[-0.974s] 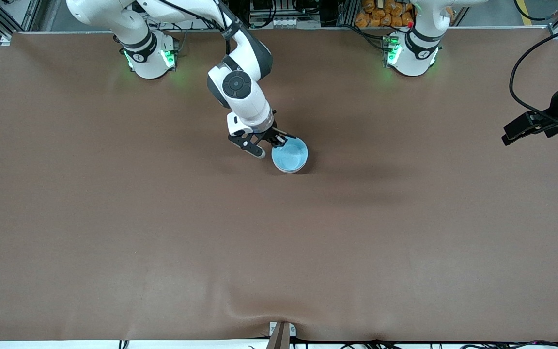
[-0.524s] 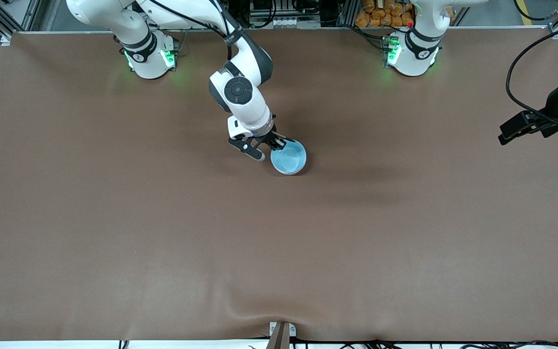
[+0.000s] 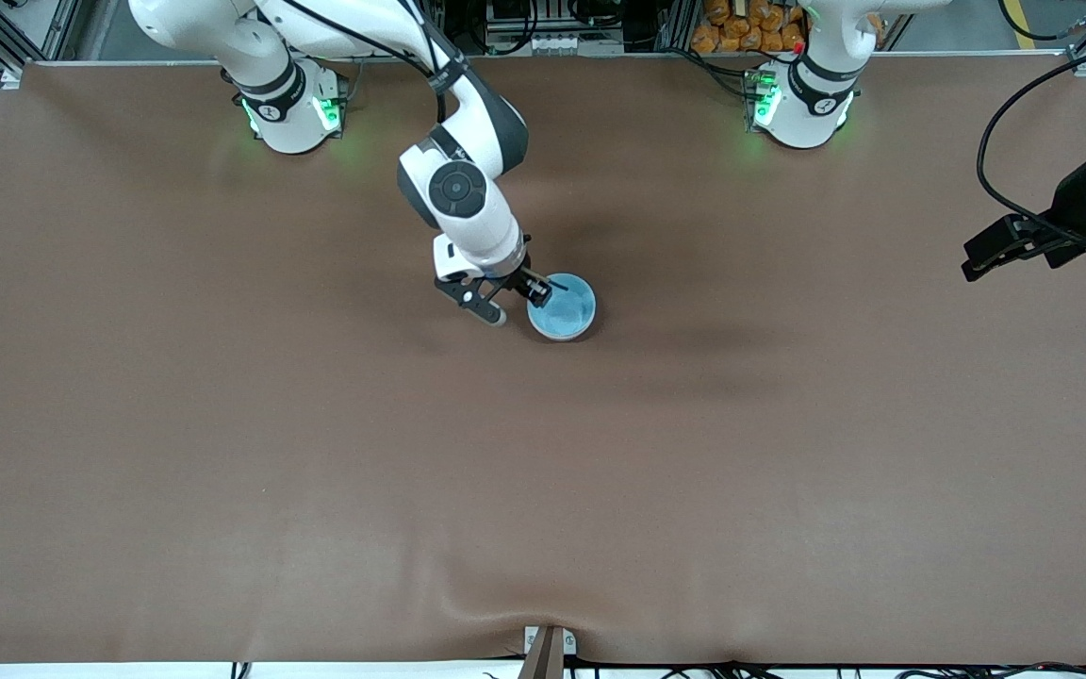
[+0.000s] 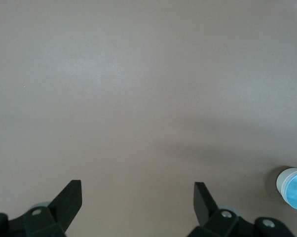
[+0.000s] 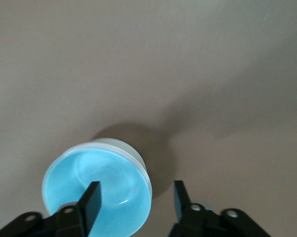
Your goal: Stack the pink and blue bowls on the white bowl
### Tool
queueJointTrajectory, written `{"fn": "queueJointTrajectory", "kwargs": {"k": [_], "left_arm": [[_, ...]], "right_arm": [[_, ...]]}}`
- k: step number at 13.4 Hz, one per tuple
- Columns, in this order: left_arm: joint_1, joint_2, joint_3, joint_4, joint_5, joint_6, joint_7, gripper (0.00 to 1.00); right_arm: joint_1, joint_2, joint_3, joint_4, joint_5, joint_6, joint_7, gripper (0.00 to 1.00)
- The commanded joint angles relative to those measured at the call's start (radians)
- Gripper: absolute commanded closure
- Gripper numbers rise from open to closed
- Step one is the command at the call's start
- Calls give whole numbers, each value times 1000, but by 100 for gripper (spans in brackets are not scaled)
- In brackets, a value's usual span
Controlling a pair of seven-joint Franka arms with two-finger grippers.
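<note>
The blue bowl (image 3: 564, 309) stands upright near the table's middle, its light blue inside (image 5: 114, 173) facing up. A pale wall (image 5: 120, 144) shows just under its rim; I cannot tell whether that belongs to another bowl. The pink bowl and the white bowl are hidden. My right gripper (image 3: 522, 303) is open astride the blue bowl's rim, one finger (image 5: 92, 197) inside the bowl and the other (image 5: 180, 197) outside, neither pressing it. My left gripper (image 3: 977, 265) hangs open and empty (image 4: 137, 190) over bare table at the left arm's end.
The brown table cover (image 3: 317, 453) is bare around the bowl. A small bracket (image 3: 548, 646) sits at the table edge nearest the front camera. The blue bowl (image 4: 294, 188) shows small at the edge of the left wrist view.
My right gripper has opened and let go of the blue bowl's rim; the bowl has dropped slightly and now rests level. The left arm has drifted a little.
</note>
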Motion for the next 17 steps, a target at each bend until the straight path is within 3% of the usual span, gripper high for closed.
{"fn": "queueJointTrajectory", "kwargs": {"k": [1, 3, 7, 13, 16, 17], "left_arm": [[2, -12, -23, -2, -18, -9, 15, 0], [2, -20, -37, -14, -17, -11, 15, 0], [8, -53, -40, -51, -12, -12, 18, 0], [11, -58, -38, -54, -12, -22, 18, 0], [14, -47, -31, -43, -15, -23, 79, 0], [25, -44, -31, -38, -17, -22, 85, 0]], "right_arm": [[-13, -18, -80, 206, -57, -265, 6, 0], [-65, -24, -122, 333, -70, -406, -67, 0], [-277, -56, -122, 513, -62, -739, -326, 0], [-498, -195, -177, 562, -102, -967, -964, 0], [-565, -239, -189, 558, -174, -1021, -1338, 0], [-602, -239, -189, 558, -180, -1020, -1374, 0]]}}
